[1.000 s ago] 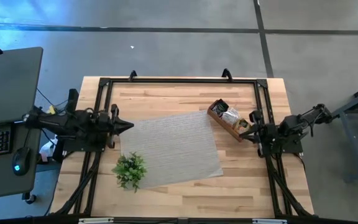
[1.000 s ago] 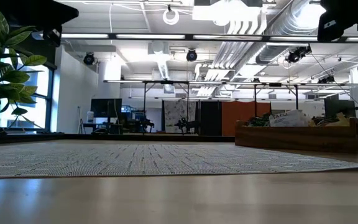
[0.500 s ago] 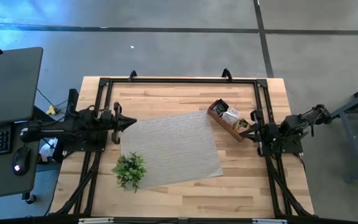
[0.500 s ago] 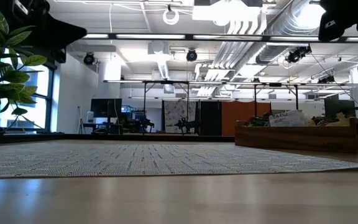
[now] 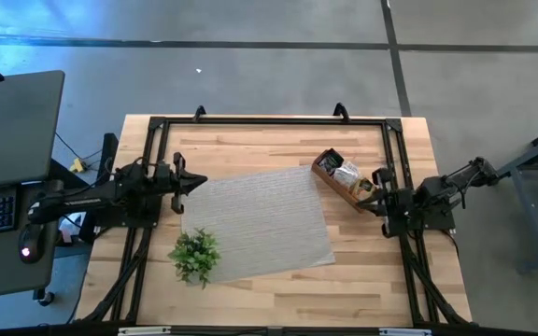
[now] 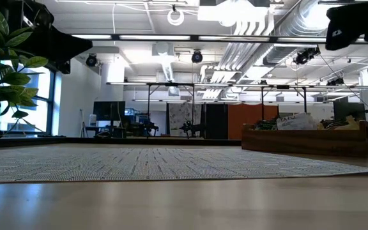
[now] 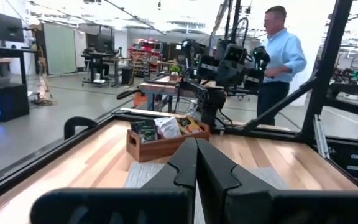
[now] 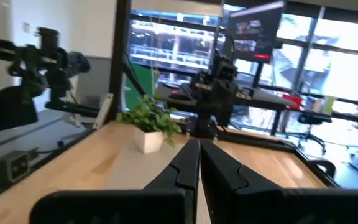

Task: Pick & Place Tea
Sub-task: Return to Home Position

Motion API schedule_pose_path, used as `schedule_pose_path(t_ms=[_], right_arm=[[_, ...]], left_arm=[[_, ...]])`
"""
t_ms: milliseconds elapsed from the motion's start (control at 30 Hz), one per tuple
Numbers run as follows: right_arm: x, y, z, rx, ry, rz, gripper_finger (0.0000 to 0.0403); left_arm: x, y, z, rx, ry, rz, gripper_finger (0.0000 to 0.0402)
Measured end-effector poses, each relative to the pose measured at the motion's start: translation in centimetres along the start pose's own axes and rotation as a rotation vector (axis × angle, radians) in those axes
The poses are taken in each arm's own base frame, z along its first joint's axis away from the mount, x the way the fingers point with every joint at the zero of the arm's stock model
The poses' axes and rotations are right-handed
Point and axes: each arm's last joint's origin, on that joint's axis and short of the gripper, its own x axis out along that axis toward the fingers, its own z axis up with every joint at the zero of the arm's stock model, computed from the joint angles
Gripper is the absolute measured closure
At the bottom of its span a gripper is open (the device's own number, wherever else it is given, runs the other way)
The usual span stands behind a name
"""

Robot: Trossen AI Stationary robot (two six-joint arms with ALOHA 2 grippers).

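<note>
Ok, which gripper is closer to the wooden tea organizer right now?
Right. The right gripper sits just off the wooden organizer, at the end nearest the right arm. The left gripper is across the grey woven mat, near the table's left side.

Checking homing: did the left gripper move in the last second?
Yes: in the high view the left gripper edged toward the table's far side, against the woven mat's corner.
</note>
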Motion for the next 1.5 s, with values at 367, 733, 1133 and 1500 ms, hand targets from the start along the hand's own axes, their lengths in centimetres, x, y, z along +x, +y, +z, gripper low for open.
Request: schedule_pose_path(t_ms=[367, 733, 1133, 1500], right_arm=[[0.2, 0.3, -1.6, -0.011, 0.038, -0.008, 0.0391], [0.2, 0.4, -1.7, 0.029, 0.048, 0.008, 0.0391], [0.4, 0.5, -2.9, 0.064, 0.033, -0.038, 0.0391], [0.6, 0.3, -3.7, 0.052, 0.118, -0.095, 0.0391]], left_arm=[[0.0, 0.0, -0.1, 0.013, 0.016, -0.003, 0.0401], [-0.3, 0.2, -2.4, -0.199, 0.252, 0.049, 0.0401], [-0.4, 0.3, -2.5, -0.197, 0.266, 0.076, 0.0401], [-0.4, 0.3, -2.5, -0.197, 0.269, 0.079, 0.0401]])
